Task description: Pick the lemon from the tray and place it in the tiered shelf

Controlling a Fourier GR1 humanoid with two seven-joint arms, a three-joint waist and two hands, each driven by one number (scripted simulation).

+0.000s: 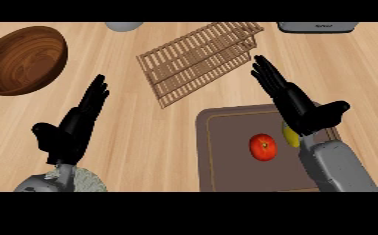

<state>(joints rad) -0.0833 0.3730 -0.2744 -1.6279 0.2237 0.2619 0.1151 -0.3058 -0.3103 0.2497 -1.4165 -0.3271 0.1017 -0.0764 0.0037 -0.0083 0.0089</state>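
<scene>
The open right hand [299, 106] hovers over the brown rectangular tray [229, 154], partly hiding the yellow lemon [290, 135]. The left hand [74, 124] rests open near the worktop's [133, 129] front edge.

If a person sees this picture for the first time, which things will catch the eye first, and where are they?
The red tomato on the brown tray at lower right stands out, with the lemon beside it, partly hidden under the open right hand. Above the tray lies the wooden tiered shelf, and a dark wooden bowl sits at far left.
</scene>
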